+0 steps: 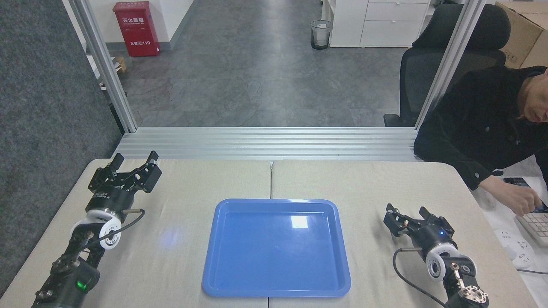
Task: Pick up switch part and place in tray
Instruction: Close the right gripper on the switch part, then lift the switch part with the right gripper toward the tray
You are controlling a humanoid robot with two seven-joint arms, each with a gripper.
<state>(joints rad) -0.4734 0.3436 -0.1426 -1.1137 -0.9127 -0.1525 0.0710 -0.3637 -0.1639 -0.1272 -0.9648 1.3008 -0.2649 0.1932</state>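
Observation:
The blue tray [257,261] lies flat in the middle of the table with nothing in it. My right gripper [406,214] is low over the table to the right of the tray, fingers spread open, over the spot where the switch part lay. The switch part barely shows now; the gripper body hides most of it. My left gripper [133,161] rests open at the table's far left, well away from the tray, with nothing between its fingers.
A person in a black sleeve [471,128] leans in at the right, a hand [518,200] on a keyboard [535,224] beside the table. A white power strip [516,252] lies at the right edge. An aluminium frame borders the table's far side.

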